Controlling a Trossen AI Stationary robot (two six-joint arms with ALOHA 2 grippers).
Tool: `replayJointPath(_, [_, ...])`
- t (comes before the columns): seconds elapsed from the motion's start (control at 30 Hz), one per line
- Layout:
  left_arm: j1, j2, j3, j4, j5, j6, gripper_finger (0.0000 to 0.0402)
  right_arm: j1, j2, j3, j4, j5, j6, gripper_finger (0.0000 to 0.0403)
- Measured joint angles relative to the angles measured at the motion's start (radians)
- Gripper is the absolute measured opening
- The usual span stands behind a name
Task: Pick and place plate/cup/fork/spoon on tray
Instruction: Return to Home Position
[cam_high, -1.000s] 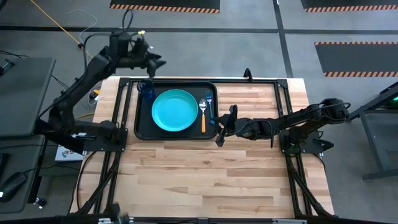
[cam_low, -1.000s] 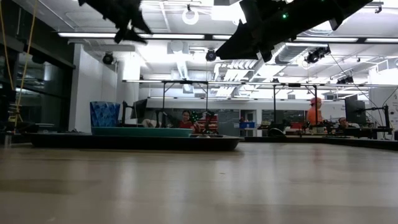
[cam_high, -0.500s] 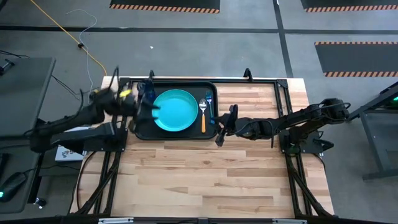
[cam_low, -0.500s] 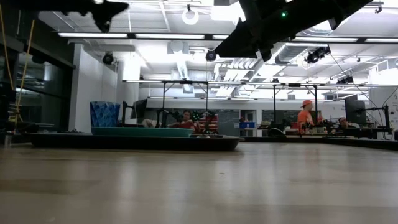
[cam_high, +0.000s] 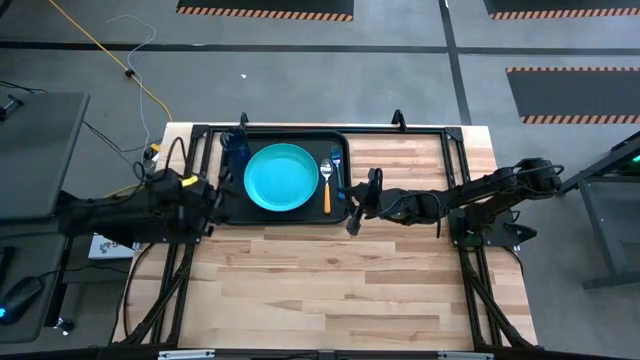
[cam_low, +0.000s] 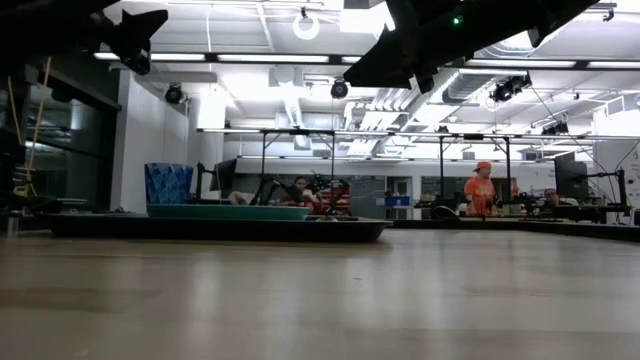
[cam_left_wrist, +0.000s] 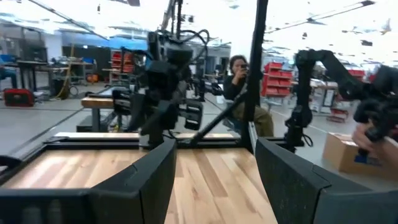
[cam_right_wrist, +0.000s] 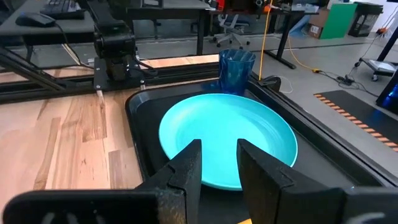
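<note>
The black tray (cam_high: 228, 200) lies at the table's far middle. On it rest the turquoise plate (cam_high: 281, 178), the dark-blue cup (cam_high: 236, 143) upright in the far left corner, and the orange-handled spoon (cam_high: 326, 188) beside the light-blue fork (cam_high: 337, 165) along the right side. The plate (cam_right_wrist: 227, 140) and cup (cam_right_wrist: 236, 68) also show in the right wrist view. My left gripper (cam_high: 210, 195) is open and empty at the tray's left edge; its fingers (cam_left_wrist: 149, 180) stand wide apart. My right gripper (cam_high: 355, 207) is open and empty at the tray's right near corner, pointing at the plate (cam_right_wrist: 219, 171).
Bare wooden tabletop (cam_high: 330, 290) fills the near half. Black frame rails (cam_high: 450, 180) run along the table's sides. In the room beyond, a person in orange (cam_low: 482, 187) stands, and a seated person (cam_left_wrist: 239, 78) shows past the right arm.
My left arm has swung from high above the tray's far left corner, by the cup, down and toward the table's near left, and now hangs well above the table by the tray's left edge. The things on the tray have stayed in place.
</note>
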Motion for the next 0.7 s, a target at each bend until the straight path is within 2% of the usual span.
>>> replayJointPath(0.2, [-0.073,0.0,-0.052,0.025,-0.005,0.01,0.0209,0.0,-0.005,0.0,-0.002,0.0,-0.005,0.0092])
replayJointPath(0.4, [-0.16,0.004,-0.098,0.026,-0.139,-0.027,0.0209,0.0,-0.04,0.0,-0.006,-0.002,0.006,0.0092])
replayJointPath(0.6, [-0.202,0.0,-0.1,0.028,-0.141,0.077,0.0204,0.001,-0.06,0.0,-0.037,-0.028,0.052,0.0092])
replayJointPath(0.7, [-0.205,0.0,-0.1,0.016,-0.152,0.101,0.0182,0.002,-0.06,0.0,-0.058,-0.029,0.058,0.0092])
